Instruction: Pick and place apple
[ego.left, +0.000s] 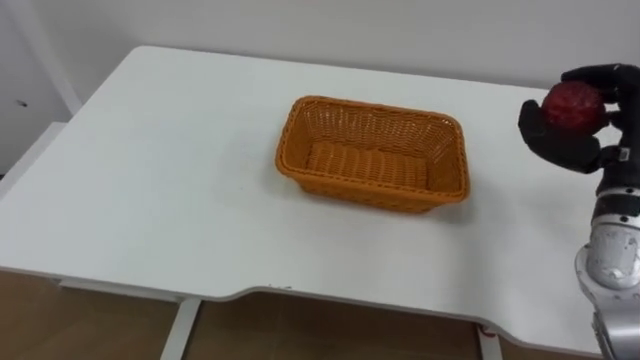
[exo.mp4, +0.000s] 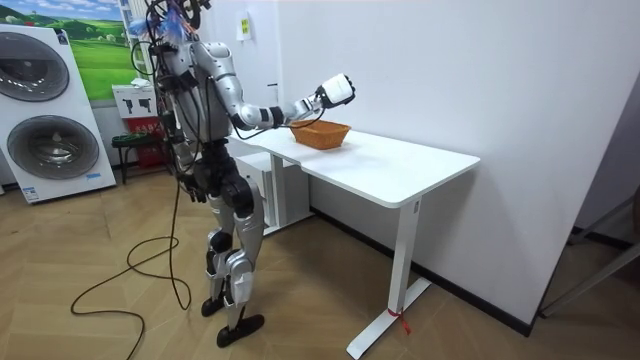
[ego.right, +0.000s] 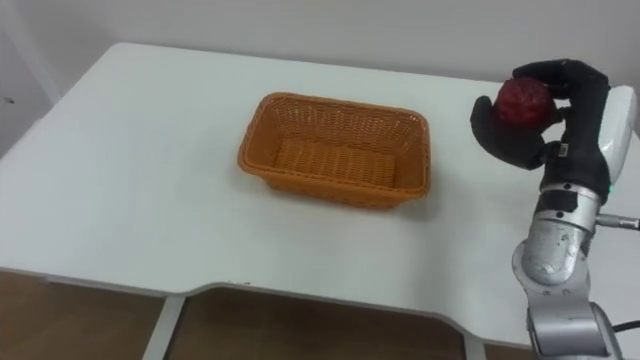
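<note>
Red apple (ego.left: 572, 104) is up in the right robot hand (ego.left: 558, 142), dark fingers curled round it & clamped on, palm turned to the left. The hand holds it in the air over the right part of the desk (ego.left: 150, 190), not touching the top. The silver forearm rises from the near right corner, approx. vertical.

Left of the hand, apart from it, sits an orange wicker basket (ego.left: 368, 192): rectangular, open top, standing flat near the desk's middle, a bit toward the far side. The apple is higher than the basket's rim & off to its right, not above its opening.

Desk is white w/ rounded corners; its near edge curves inward at the middle.

In the room view the robot stands upright at the desk's end on the room view's left, right arm stretched out over the top, the hand above & just beyond the basket. Behind it, on the room view's left, a front-loading washing machine (exo.mp4: 50, 140). Wood floor (exo.mp4: 120, 320) underfoot.
</note>
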